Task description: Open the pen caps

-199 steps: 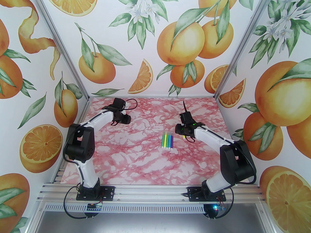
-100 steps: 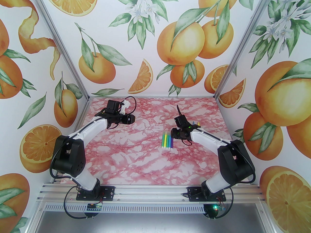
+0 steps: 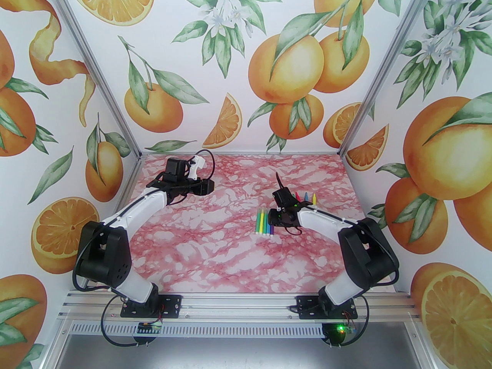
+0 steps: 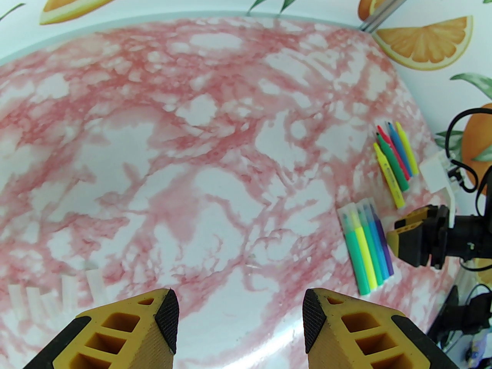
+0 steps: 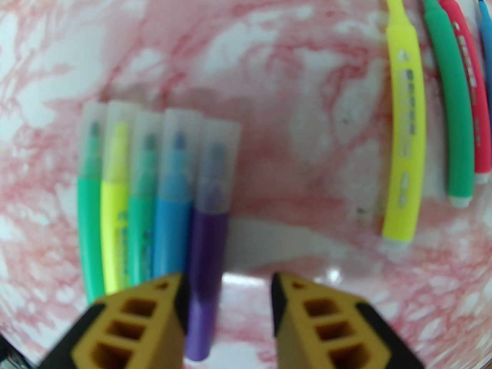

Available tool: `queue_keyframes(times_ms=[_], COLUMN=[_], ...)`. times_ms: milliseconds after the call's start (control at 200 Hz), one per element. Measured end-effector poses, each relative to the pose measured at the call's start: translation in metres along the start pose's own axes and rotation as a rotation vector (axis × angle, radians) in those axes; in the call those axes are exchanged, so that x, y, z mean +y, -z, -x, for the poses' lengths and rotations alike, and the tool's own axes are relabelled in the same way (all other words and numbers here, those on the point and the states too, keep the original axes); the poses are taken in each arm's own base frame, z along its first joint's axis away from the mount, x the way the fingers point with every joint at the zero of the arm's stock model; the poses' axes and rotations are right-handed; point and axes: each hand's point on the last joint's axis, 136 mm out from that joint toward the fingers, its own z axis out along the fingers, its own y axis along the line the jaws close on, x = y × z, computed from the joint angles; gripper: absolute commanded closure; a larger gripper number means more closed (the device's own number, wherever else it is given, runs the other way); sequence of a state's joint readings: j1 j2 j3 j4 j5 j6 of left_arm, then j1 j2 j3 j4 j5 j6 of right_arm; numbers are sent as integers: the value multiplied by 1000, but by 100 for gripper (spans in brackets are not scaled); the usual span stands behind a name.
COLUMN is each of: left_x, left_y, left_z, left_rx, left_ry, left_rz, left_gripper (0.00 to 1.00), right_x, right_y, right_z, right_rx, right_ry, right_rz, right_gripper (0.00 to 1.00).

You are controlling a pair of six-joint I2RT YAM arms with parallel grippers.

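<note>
Pink-veined marble covers the table [image 3: 215, 252], boxed in by walls printed with oranges and leaves. The left arm [image 3: 134, 210] reaches toward the far left corner, and the right arm [image 3: 323, 217] bends in toward the middle of the table.

The left gripper [image 4: 240, 302] hangs above bare marble with its yellow fingers [image 4: 161, 321] spread wide and nothing between them. The right gripper [image 5: 227, 283] is also parted and has closed on nothing. It sits low over the near end of a row of five capped pens [image 5: 153, 190] lying side by side and touching (green, yellow, green, blue, purple). The purple pen [image 5: 207, 252] is the outermost of the row. Its barrel runs into the gap just beside one black pad [image 5: 182, 298], but I cannot tell whether they touch.

The pen caps [image 5: 175, 137] are frosted and see-through, one on the far end of each pen in the row. Near the row lie five bare-tipped pens [image 4: 396, 160]. A few pale stubs [image 4: 69, 288] lie by the left gripper, too faint to identify.
</note>
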State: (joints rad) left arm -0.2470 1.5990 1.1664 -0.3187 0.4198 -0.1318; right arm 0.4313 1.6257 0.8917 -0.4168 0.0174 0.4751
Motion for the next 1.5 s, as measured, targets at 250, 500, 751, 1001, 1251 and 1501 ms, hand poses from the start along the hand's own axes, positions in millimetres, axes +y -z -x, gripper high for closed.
queue_keyframes(times_ms=[250,500,751,1001,1251,1501], left_x=[0,0,-1,0,-1,-8], left_y=[1,3,3,3,3,2], left_z=[0,-1,-1,-1,-1,2], left_rx=[-1,5,4,4,5,-6], left_ry=[-5,-13,-13,-12,-12,0], left_rz=[1,4,4,5,3,-34], left_gripper=[42,42,42,41,41,41], right_x=[1,-5,-8,-13,-13,-1], right_y=[-3,-8,-8,-10,-9,-1], right_z=[-11,-25,-24,-23,-21,-8], right_rx=[20,50,50,78,84,20], right_ry=[-4,-9,-4,17,28,33], right_rz=[-3,-17,-39,-97,-110,-47], right_gripper=[62,64,70,75,85,86])
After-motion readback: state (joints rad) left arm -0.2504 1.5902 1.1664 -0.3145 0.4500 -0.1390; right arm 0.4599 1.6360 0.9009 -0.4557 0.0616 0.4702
